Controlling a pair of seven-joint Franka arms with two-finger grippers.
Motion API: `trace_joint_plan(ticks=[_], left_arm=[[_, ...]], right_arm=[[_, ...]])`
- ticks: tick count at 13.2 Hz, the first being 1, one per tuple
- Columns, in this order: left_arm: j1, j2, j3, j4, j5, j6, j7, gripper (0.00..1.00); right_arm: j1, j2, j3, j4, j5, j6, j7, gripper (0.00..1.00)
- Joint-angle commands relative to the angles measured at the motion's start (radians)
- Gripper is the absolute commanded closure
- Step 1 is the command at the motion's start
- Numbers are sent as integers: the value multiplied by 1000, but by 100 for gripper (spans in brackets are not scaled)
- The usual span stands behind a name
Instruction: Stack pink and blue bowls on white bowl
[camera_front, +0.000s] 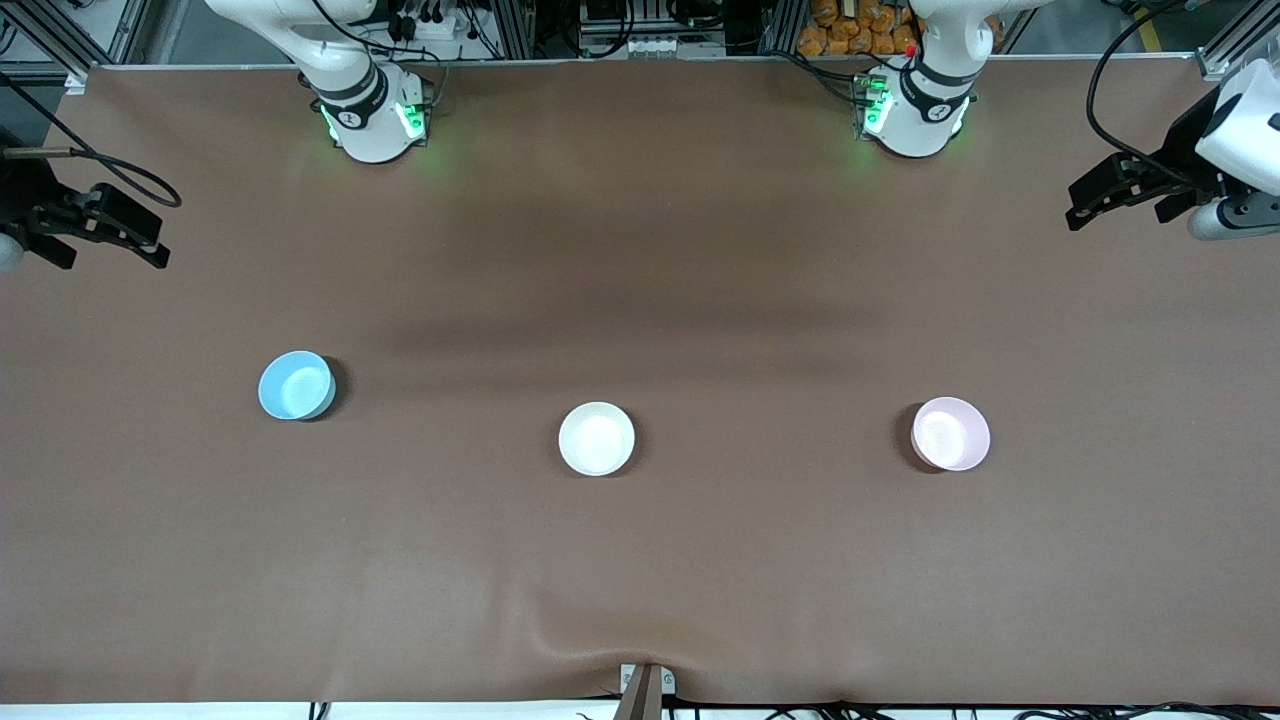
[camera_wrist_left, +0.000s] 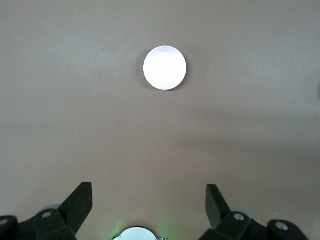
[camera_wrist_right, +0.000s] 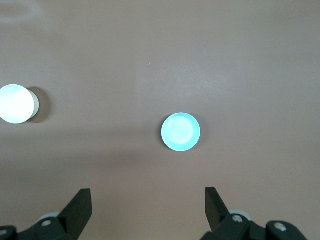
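Observation:
The white bowl (camera_front: 597, 438) stands on the brown table mat. The sky-blue bowl (camera_front: 296, 385) is toward the right arm's end and the pale pink bowl (camera_front: 950, 433) toward the left arm's end. All three stand apart, upright and empty. My left gripper (camera_front: 1078, 205) hangs open and empty high over the left arm's end of the table. Its wrist view (camera_wrist_left: 147, 187) shows the pink bowl (camera_wrist_left: 165, 67), washed out nearly white. My right gripper (camera_front: 155, 243) hangs open and empty high over the right arm's end. Its wrist view (camera_wrist_right: 147, 192) shows the blue bowl (camera_wrist_right: 180, 132) and the white bowl (camera_wrist_right: 16, 103).
The two arm bases (camera_front: 372, 115) (camera_front: 915, 112) stand along the table's edge farthest from the front camera. A small bracket (camera_front: 645, 685) sits at the edge nearest it, where the brown mat (camera_front: 640, 560) wrinkles slightly.

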Motion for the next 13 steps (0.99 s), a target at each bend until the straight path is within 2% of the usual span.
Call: trace_joint_plan(ticks=[1,13], left_arm=[[4,4,-3,25,-6,-33,17,0],[9,12,-1,21,-6,-37,18,0]], right_arm=[[-13,2,9,7,1,0,-8,0],[-15,3,9,7,1,-1,-7,0]])
